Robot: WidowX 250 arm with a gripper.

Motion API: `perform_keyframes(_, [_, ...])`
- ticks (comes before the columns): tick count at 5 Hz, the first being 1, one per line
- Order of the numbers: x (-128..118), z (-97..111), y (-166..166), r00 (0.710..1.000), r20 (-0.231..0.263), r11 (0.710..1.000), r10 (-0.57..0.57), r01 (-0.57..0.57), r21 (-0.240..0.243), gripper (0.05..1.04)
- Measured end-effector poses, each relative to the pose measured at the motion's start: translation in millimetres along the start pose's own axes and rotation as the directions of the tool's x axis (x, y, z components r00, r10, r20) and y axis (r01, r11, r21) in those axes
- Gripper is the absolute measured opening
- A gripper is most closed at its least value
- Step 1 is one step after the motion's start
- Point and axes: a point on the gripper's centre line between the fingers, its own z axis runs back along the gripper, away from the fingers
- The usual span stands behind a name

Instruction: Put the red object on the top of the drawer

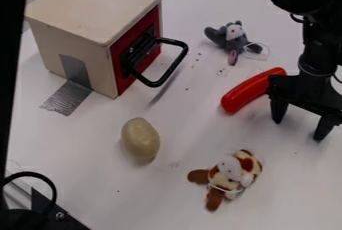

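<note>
A red sausage-shaped toy glows against a white tabletop and black gripper. The cream drawer box sports a red front, black handle and silver tape. A tan, potato-like object is plain; one plush wears brown, cream and white patches; another is grey, its face apparently white.

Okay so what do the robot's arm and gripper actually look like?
The arm is black all over, with a bulky rounded section higher up and a ringed collar lower down. Bits of thin dark cable show alongside. The gripper is black too: a wide crossbar with two tapering fingers.
</note>
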Motion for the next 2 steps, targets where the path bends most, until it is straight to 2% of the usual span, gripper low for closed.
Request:
perform_keyframes(1, [-1, 0, 0, 1.000, -0.006, 1.000, 0.000, 0.000, 0.001, 0.999])
perform_keyframes(2, [-5, 5, 10, 0.998, -0.055, 1.000, -0.011, 0.011, 0.002, 0.998])
